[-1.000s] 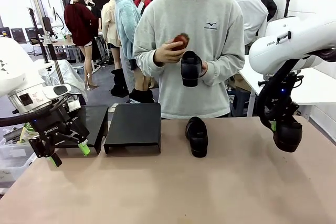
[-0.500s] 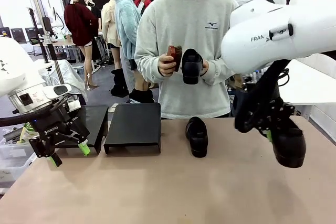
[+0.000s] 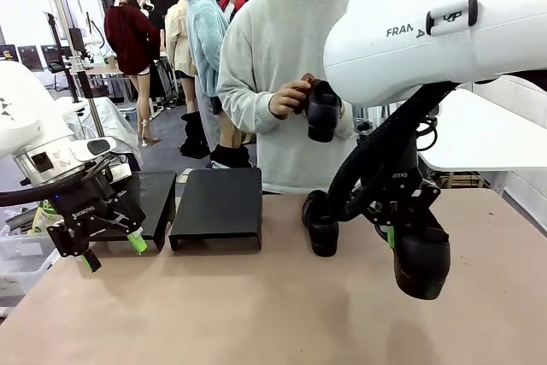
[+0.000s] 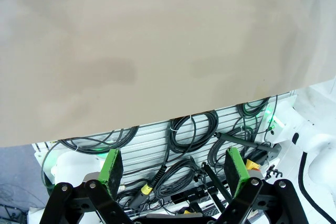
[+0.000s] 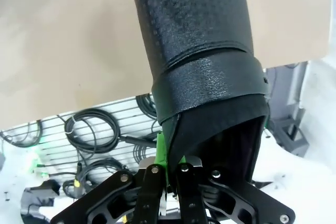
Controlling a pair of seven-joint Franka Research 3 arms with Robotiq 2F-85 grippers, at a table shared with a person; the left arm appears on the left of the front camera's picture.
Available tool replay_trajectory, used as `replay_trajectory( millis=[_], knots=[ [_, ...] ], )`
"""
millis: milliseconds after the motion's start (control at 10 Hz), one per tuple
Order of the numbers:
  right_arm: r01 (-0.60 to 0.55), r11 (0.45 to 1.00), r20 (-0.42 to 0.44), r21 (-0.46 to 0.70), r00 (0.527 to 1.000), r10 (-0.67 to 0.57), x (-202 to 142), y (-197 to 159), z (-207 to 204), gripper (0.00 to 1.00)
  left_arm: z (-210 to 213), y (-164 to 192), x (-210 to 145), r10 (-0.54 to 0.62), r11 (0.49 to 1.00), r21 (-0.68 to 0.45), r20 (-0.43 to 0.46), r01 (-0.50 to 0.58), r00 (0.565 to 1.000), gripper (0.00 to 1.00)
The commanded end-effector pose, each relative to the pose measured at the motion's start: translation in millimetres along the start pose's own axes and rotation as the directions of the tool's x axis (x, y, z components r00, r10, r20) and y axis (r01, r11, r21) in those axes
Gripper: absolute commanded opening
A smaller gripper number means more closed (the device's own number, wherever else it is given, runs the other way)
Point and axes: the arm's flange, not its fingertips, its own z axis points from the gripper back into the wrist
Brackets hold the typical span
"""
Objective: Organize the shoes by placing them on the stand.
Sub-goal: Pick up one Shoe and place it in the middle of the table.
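My right gripper [image 3: 395, 226] is shut on the rim of a black shoe [image 3: 420, 264], which hangs toe-down just above the table, right of centre. In the right wrist view its fingers [image 5: 167, 167] pinch the shoe's [image 5: 197, 40] heel collar. A second shoe [image 3: 322, 221] lies on the table at the far middle. The person across the table holds a third shoe [image 3: 323, 110] in one hand and a brush in the other at chest height. The black stand [image 3: 218, 207] sits at the far left-centre. Beside it, my left gripper [image 3: 109, 252] hovers open and empty, its green pads [image 4: 112, 165] wide apart.
Another low black platform [image 3: 158, 201] sits left of the stand, behind my left gripper. The right arm's big white link [image 3: 427, 32] crosses the upper right. Bare tan tabletop [image 3: 239, 305] spreads across the near side. Cables [image 4: 186, 135] hang below the table's edge.
My right arm has swung left toward the table's middle, bringing the held shoe higher and nearer the camera. The person's hand has brought the brush against their shoe. My left arm has stayed still.
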Motion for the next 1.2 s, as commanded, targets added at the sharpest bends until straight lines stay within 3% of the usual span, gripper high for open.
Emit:
replay_trajectory(
  millis=[0, 100, 200, 400, 700, 800, 1100],
  knots=[
    [0.000, 1.000, 0.004, -0.020, 1.000, 0.001, 10, -12, -1, 0.00, 0, 1, -1, 0.001, 1.000, -0.005, -0.004, -0.001, 1.000, 1.00],
    [0.000, 1.000, 0.000, 0.000, 1.000, 0.000, 0, 0, 0, 0.00, 0, 1, -1, 0.001, 1.000, -0.005, -0.004, -0.001, 1.000, 1.00],
    [-0.016, 1.000, -0.003, -0.027, 1.000, 0.016, -10, 34, -6, 0.00, 0, 1, -1, 0.001, 1.000, -0.005, -0.004, -0.001, 1.000, 1.00],
    [0.029, 0.997, 0.123, -0.068, 0.992, -0.020, -32, 91, -15, 0.00, 0, 1, -1, 0.001, 1.000, -0.005, -0.004, -0.001, 1.000, 1.00],
    [-0.046, 0.996, 0.163, -0.070, 0.985, 0.057, -47, 161, -38, 0.00, 0, 1, -1, 0.001, 1.000, -0.005, -0.004, -0.001, 1.000, 1.00],
    [-0.074, 0.996, 0.207, -0.058, 0.975, 0.085, -50, 175, -44, 0.00, 0, 1, -1, 0.001, 1.000, -0.005, -0.004, -0.001, 1.000, 1.00],
    [-0.231, 0.972, 0.231, -0.053, 0.944, 0.237, -34, 204, -64, 0.00, 0, 1, -1, 0.001, 1.000, -0.005, -0.004, -0.001, 1.000, 1.00]
  ],
)
